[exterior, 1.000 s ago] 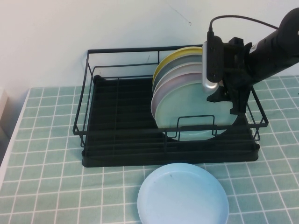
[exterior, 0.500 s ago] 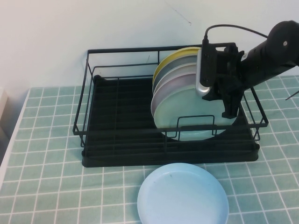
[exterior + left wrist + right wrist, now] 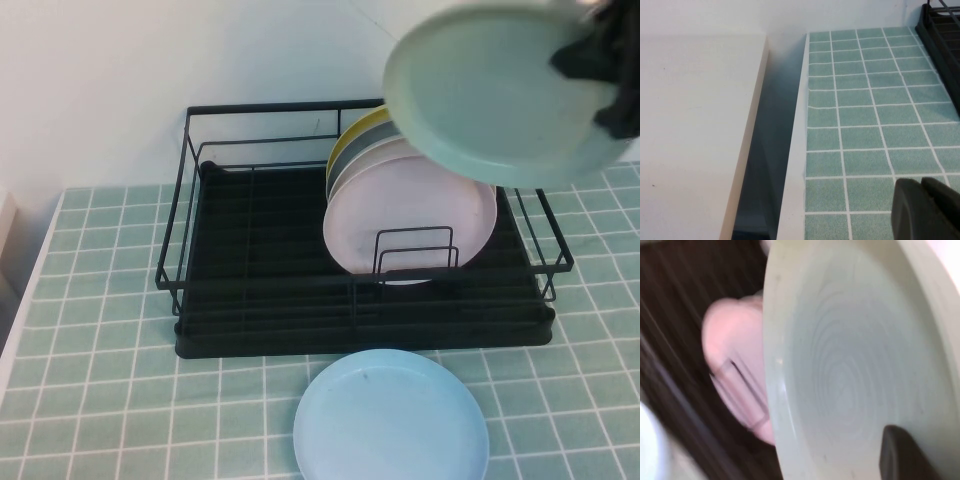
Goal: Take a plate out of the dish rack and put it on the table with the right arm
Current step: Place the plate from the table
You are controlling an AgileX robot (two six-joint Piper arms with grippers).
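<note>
Nearest the camera in the high view, at about six o'clock, a light blue plate (image 3: pixel 391 418) lies flat on the table (image 3: pixel 100 400) of pale green tiles. Just behind it stands the dish rack (image 3: pixel 270 270), black wire over a black tray, filling the middle of the scene. In the rack's right half, plates stand on edge, with a pale pink plate (image 3: pixel 410 220) foremost behind a small wire loop, and grey and yellow rims showing behind that.

Up at about one o'clock, above the rack's far right corner, the plate (image 3: pixel 500 95) hangs in the air, mint green, tilted with its face toward the camera and clear of the wires. The right gripper (image 3: pixel 600 75) pinches its rim at the plate's three o'clock edge, fingers clamped on the plate; the right wrist view shows one dark finger (image 3: pixel 902 452) pressed on the plate's inner face. Only the tip of the right arm shows, reaching in from the upper right, raised high.

To do this step well, I judge the plate should be carried forward over the rack's front rail with clearance, levelled, and lowered onto bare tiles beside the blue plate, not on it.

The left gripper (image 3: pixel 927 207) hovers low over tiles left of the rack, fingers together.
</note>
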